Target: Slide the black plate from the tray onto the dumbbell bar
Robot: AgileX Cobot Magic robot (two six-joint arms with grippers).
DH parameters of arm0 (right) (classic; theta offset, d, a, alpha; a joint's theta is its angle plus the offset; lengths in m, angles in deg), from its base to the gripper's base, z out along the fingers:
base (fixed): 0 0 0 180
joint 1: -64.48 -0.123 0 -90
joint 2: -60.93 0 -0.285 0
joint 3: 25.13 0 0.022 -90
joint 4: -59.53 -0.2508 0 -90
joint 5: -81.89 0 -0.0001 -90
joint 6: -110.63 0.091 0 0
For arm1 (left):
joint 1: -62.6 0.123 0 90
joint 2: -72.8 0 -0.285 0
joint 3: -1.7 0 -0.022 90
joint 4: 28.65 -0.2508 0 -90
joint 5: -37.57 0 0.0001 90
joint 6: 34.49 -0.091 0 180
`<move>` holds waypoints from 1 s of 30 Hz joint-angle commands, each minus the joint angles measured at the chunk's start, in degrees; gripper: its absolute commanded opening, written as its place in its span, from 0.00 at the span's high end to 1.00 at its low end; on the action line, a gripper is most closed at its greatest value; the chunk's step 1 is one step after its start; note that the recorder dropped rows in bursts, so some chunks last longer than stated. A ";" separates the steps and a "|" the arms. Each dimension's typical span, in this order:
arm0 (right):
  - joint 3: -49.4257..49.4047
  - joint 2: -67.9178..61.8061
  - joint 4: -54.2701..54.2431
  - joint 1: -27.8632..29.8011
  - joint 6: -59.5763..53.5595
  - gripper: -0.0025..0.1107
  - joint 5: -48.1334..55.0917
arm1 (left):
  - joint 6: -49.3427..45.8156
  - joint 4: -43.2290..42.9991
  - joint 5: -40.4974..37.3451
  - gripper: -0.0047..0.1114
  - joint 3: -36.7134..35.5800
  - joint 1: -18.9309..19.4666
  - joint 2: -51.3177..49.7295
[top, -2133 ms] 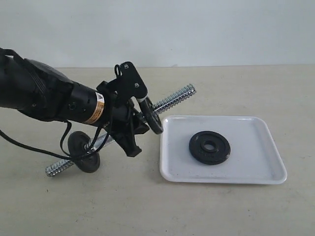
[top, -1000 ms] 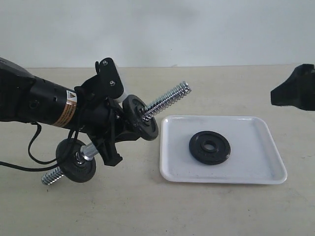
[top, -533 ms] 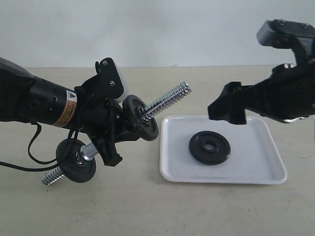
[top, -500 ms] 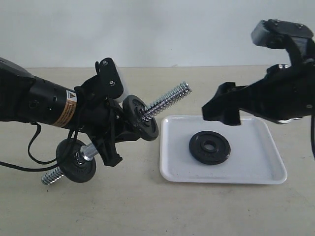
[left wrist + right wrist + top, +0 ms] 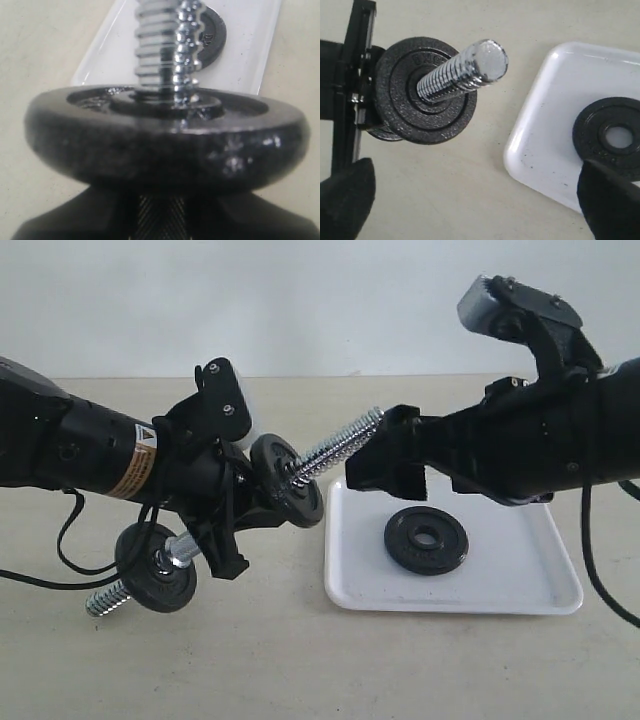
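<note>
black plate (image 5: pixel 426 540) lay flat near the middle of the white tray (image 5: pixel 545 585), its centre hole showing white beneath, touched by neither arm. left gripper (image 5: pixel 222 502) was clamped on the knurled middle of the dumbbell bar (image 5: pixel 340 445), which sat tilted, its bare threaded end raised toward the right, near the tray's far left corner. one black disc (image 5: pixel 287 493) sat on the bar right of that claw, another (image 5: pixel 157 567) left of it. right gripper (image 5: pixel 392 462) hovered over the tray's left part, fingers spread wide apart, holding nothing, just beside the bar's raised tip.
</note>
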State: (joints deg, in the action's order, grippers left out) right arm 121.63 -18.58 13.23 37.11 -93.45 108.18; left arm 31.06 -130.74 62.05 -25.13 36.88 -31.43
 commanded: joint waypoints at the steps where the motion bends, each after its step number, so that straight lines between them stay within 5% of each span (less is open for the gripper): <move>1: 0.09 0.01 -7.82 -0.01 2.43 0.06 -4.40 | 0.29 2.14 -1.58 0.92 1.68 0.02 3.07; 4: 0.09 0.01 -3.19 -0.01 -6.99 0.06 -11.12 | 0.29 2.14 -3.69 0.92 1.68 0.02 3.07; 8: 0.09 -0.08 16.15 -0.01 -9.68 0.06 -26.29 | -1.38 2.14 -3.71 0.92 1.68 0.02 3.07; 11: 0.09 -0.12 19.03 -0.01 -25.54 0.06 -42.74 | -1.38 2.14 -3.71 0.92 1.68 0.02 3.07; 15: 0.09 -1.79 -4.74 -0.01 -70.42 0.06 -64.81 | -1.38 2.14 -3.71 0.92 1.68 0.02 3.07; 18: 0.09 -5.47 -20.08 -0.01 -73.29 0.06 -92.98 | -1.38 2.14 -3.71 0.92 1.68 0.02 3.07; 25: 0.60 -5.69 -53.65 -0.01 -82.69 0.06 -74.67 | -1.40 2.14 -6.37 0.92 1.68 0.02 3.07; 30: 3.31 -11.82 -53.65 -3.21 -85.01 0.06 -90.57 | -1.40 2.14 -6.81 0.92 1.68 0.02 3.07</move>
State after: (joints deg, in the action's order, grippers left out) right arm 122.75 -27.31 -39.41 35.08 -175.24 26.09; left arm 30.39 -130.74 55.65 -25.22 36.88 -31.31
